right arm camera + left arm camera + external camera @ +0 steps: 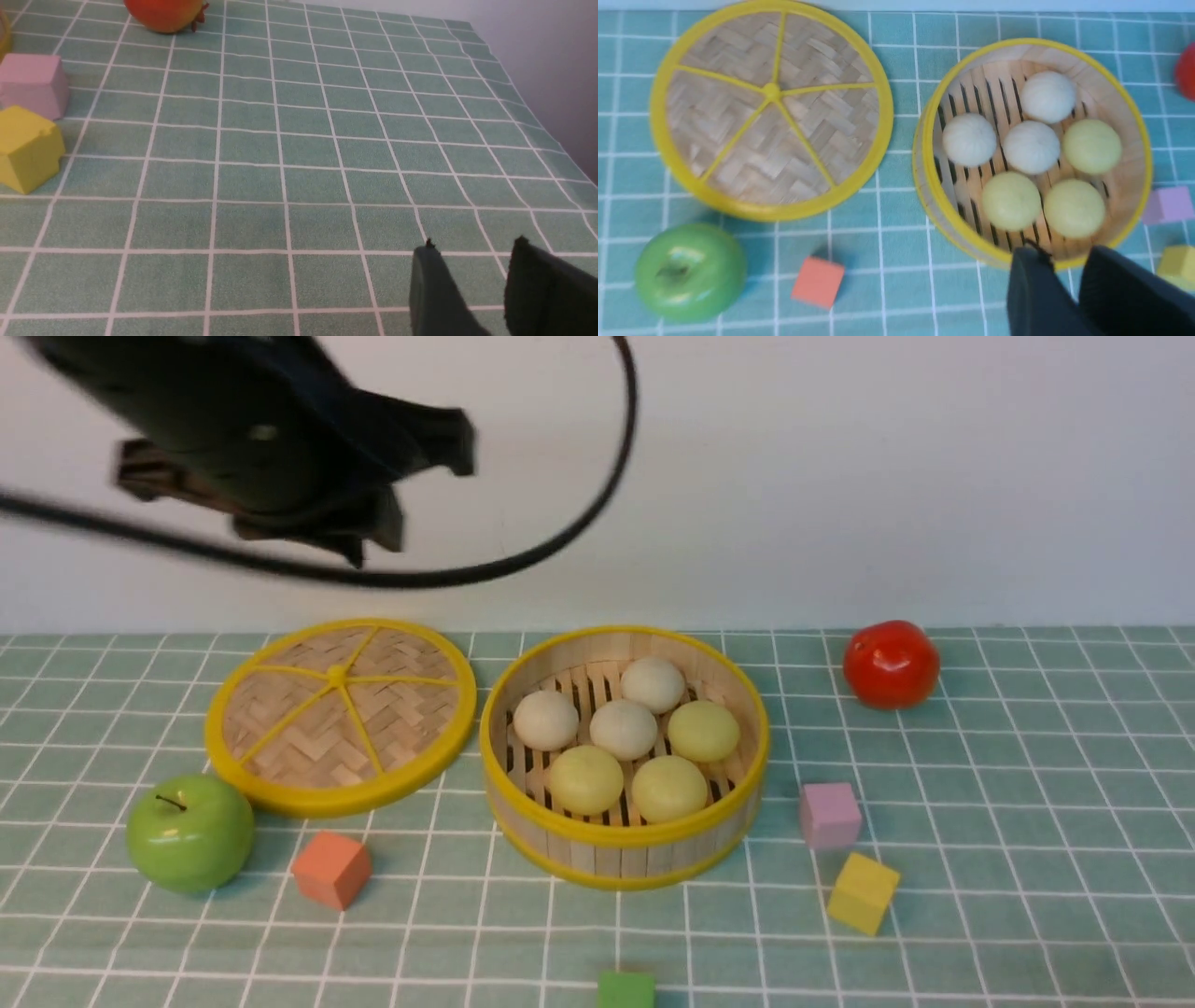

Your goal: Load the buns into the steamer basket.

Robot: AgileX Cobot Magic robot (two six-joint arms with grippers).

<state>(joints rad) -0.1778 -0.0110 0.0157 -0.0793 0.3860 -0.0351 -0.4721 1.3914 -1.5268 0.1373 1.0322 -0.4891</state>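
Observation:
The steamer basket stands mid-table with several buns inside it: three off-white ones toward the back and left, three pale yellow-green ones toward the front and right. My left gripper hangs blurred high above the lid, up and left of the basket. It is open, with nothing between its fingers. My right gripper shows only in its wrist view, open and empty over bare tablecloth.
The flat woven lid lies left of the basket. A green apple and an orange cube sit front left. A red fruit, pink cube and yellow cube lie right; a green cube sits at the front edge.

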